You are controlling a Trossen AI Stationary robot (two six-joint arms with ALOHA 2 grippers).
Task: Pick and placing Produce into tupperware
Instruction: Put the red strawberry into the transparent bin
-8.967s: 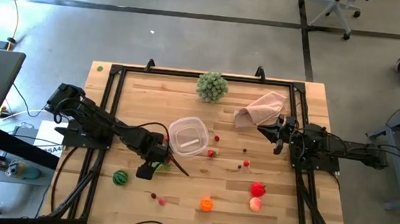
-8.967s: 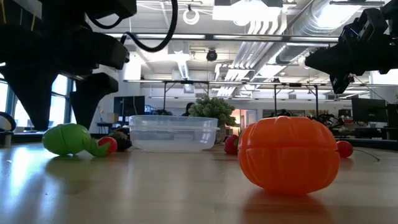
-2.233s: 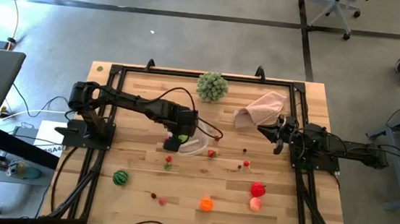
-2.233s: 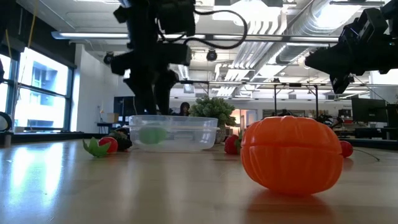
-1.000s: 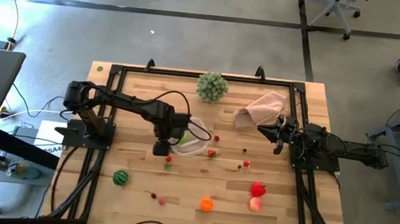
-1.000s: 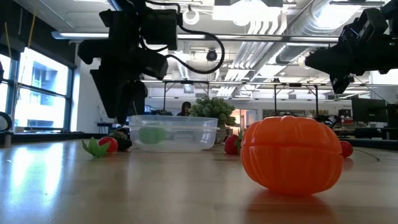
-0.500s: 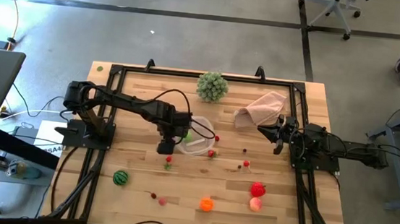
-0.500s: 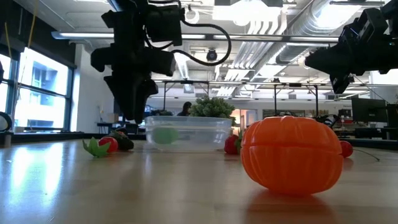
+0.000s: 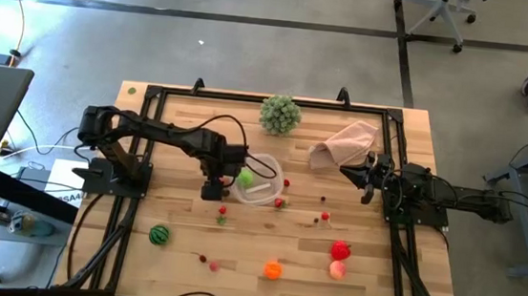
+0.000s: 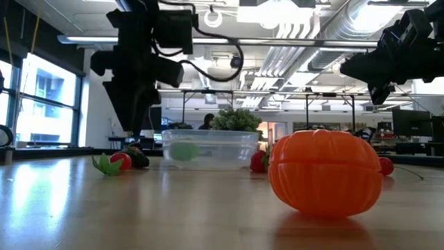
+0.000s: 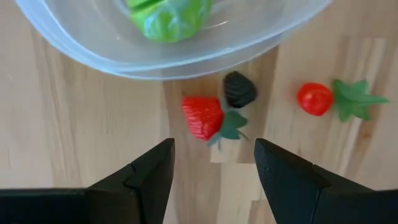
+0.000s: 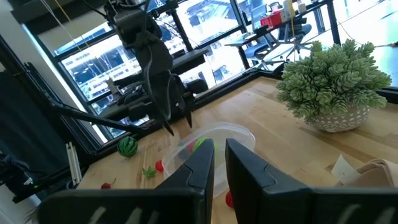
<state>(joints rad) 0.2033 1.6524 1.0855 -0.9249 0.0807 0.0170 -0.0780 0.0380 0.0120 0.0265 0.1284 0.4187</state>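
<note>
The clear tupperware (image 9: 263, 182) sits mid-table with one light green piece (image 9: 245, 177) inside it. My left gripper (image 9: 211, 189) hangs open just off the tupperware's near-left rim (image 11: 155, 62). Its fingers stand above a red strawberry (image 11: 202, 118), a dark berry (image 11: 239, 90) and a small red piece with a green leaf (image 11: 314, 99), all lying on the wood. A striped dark green piece (image 9: 159, 236), an orange one (image 9: 273, 271), a red one (image 9: 340, 251) and a pink one (image 9: 337, 268) lie near the near edge. My right gripper (image 9: 367, 184) waits shut at the right side.
A pale green leafy ball (image 9: 280, 114) and a pinkish-beige cloth (image 9: 346, 143) sit near the far edge. Tiny red berries (image 9: 324, 215) are scattered right of the tupperware, and more (image 9: 203, 257) lie toward the near edge. A black frame (image 9: 154, 95) borders the table.
The tupperware with the green piece in it has slid a little toward the table's right and far side. My left gripper swung slightly right beside it, then back toward the left, staying above the strawberry.
</note>
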